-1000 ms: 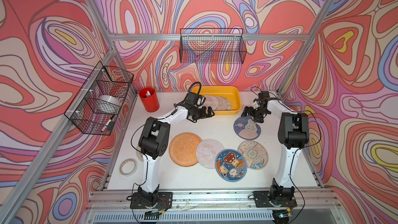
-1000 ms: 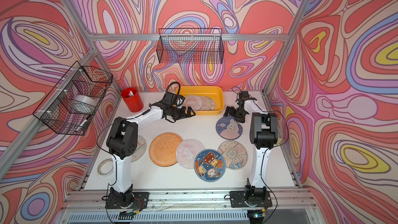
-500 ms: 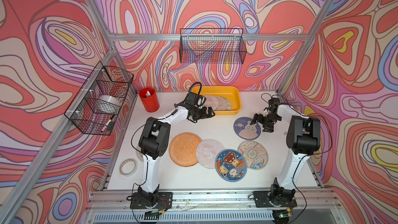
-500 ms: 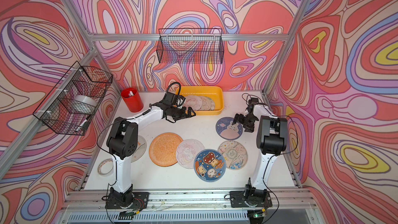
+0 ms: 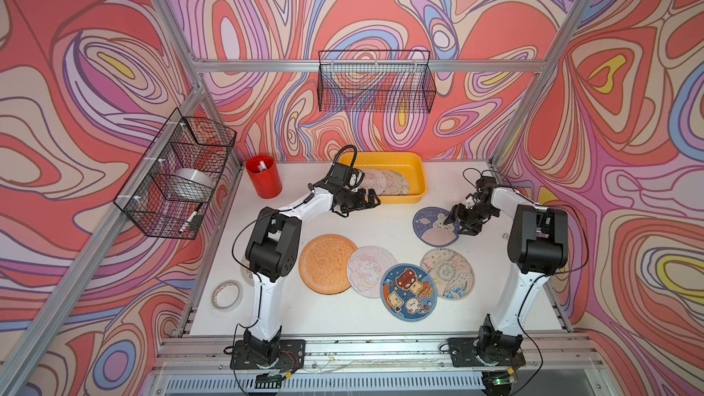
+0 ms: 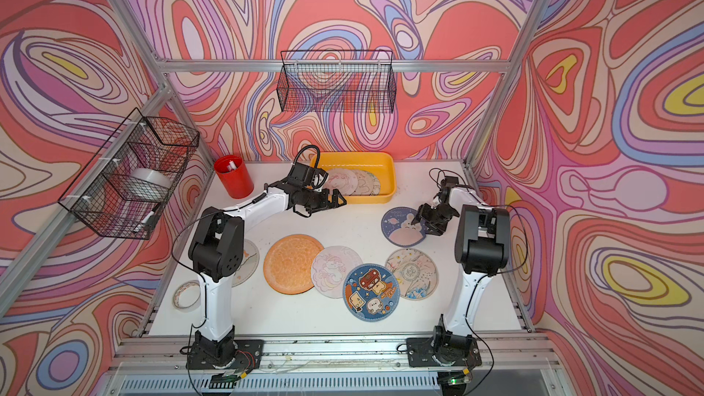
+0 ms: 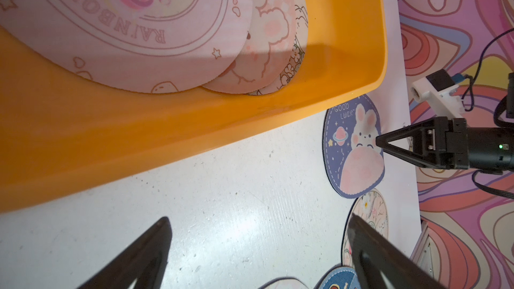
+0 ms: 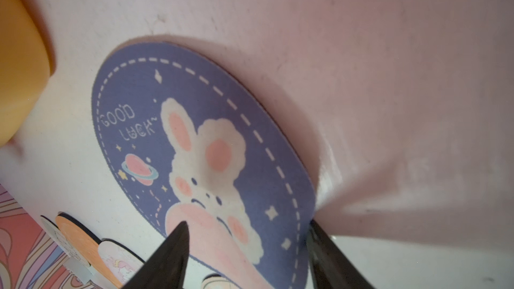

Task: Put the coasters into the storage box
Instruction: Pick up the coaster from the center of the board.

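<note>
Left wrist | storage box (image 7: 167,123) | three overlapping coasters (image 7: 125,23) inside

The left arm (image 5: 304,204) and right arm (image 5: 503,198) wear smooth white shells between bulky black joint housings (image 5: 272,249). The left gripper (image 5: 375,200) and right gripper (image 5: 456,220) are black, with tapered triangular fingers (image 7: 151,248). Thin black cables (image 5: 343,148) loop behind the wrists. Behind the right gripper's fingers glows a small green light (image 7: 500,146).
</note>
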Robot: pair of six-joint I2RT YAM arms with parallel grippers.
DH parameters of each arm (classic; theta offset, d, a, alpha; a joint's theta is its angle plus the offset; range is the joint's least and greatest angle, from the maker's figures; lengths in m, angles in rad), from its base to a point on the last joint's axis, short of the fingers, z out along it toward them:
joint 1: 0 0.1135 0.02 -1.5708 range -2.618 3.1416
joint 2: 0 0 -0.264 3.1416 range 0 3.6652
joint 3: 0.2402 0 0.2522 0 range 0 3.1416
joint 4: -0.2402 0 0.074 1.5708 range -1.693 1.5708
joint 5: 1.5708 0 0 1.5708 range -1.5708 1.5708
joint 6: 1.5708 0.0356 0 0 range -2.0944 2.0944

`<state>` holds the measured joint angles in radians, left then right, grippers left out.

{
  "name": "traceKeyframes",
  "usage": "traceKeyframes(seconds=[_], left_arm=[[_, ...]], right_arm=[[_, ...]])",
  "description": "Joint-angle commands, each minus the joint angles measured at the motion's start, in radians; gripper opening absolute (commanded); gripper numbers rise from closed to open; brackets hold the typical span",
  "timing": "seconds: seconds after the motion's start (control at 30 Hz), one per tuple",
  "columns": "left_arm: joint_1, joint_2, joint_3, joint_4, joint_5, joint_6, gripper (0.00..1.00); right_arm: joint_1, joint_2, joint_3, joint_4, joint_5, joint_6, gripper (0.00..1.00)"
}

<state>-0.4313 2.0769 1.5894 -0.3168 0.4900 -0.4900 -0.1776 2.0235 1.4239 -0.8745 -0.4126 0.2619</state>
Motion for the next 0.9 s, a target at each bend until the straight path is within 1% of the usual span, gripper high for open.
traceKeyframes(seconds=[0.0, 0.07, 0.2, 0.27, 0.33, 0.4, 0.63, 0.87], left_arm=[[-0.004, -0.026, -0.015, 0.009, -0.002, 0.011, 1.0], [-0.003, -0.031, -0.023, 0.011, -0.005, 0.01, 1.0], [-0.003, -0.04, -0.035, 0.016, -0.01, 0.01, 1.0], [-0.004, -0.042, -0.037, 0.016, -0.012, 0.011, 1.0], [-0.004, -0.047, -0.041, 0.015, -0.014, 0.01, 1.0], [-0.003, -0.052, -0.046, 0.013, -0.019, 0.012, 1.0], [0.006, -0.078, -0.082, 0.028, -0.026, 0.004, 1.0], [0.032, -0.109, -0.124, 0.044, -0.025, -0.006, 1.0]], right_arm=[[0.009, 0.018, -0.01, 0.011, -0.013, 0.002, 0.57], [0.009, 0.014, -0.008, 0.014, -0.009, 0.002, 0.45], [0.01, 0.013, 0.002, 0.014, -0.006, 0.005, 0.19], [0.01, 0.007, 0.01, 0.015, -0.008, 0.008, 0.09], [0.009, -0.003, 0.019, 0.014, -0.017, 0.011, 0.03], [0.009, -0.023, 0.029, 0.013, -0.043, 0.011, 0.0], [0.047, -0.11, 0.078, -0.003, -0.169, -0.015, 0.0], [0.096, -0.169, 0.186, -0.015, -0.253, 0.03, 0.0]])
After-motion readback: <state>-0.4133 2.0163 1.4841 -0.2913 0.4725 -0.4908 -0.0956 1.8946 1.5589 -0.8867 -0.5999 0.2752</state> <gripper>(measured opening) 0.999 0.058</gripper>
